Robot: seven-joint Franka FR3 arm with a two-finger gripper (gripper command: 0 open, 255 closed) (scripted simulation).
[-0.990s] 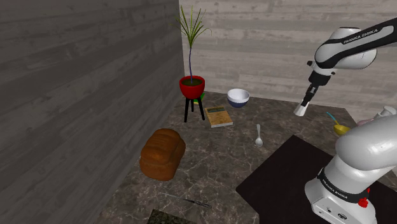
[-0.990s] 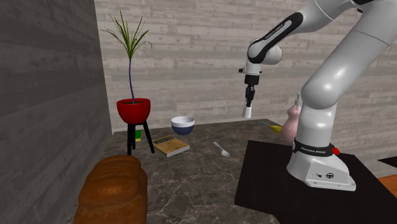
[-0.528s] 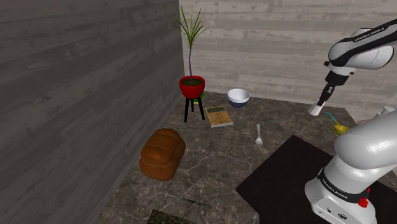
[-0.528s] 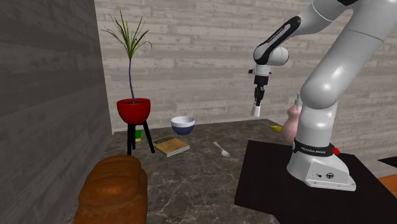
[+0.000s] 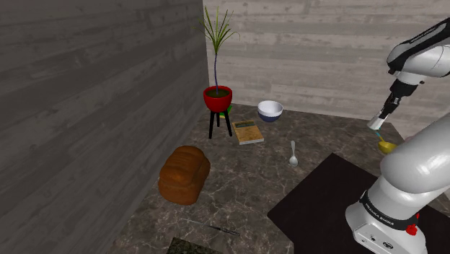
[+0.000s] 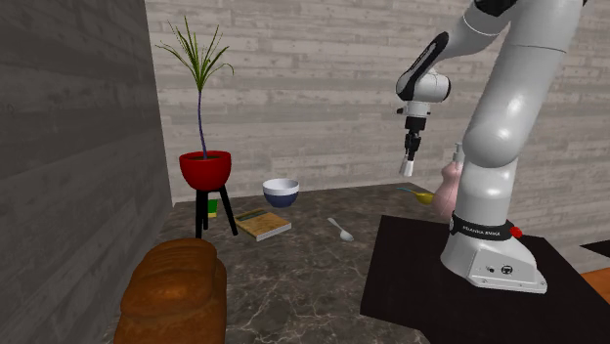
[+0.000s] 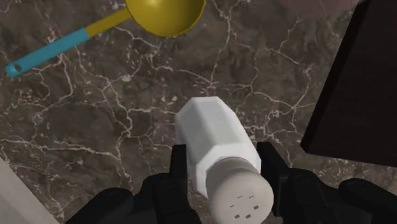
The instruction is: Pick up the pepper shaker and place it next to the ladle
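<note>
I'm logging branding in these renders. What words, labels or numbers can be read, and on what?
"FRANKA EMIKA": on the dark band round the arm's lower part.
Book cover: too small to read.
Small marks on the arm's foot: too small to read.
Shaker and ladle: no text.

"FRANKA EMIKA" stands in white letters on the black band point(image 5: 384, 208) around the arm point(image 5: 415, 160), near its base.
</note>
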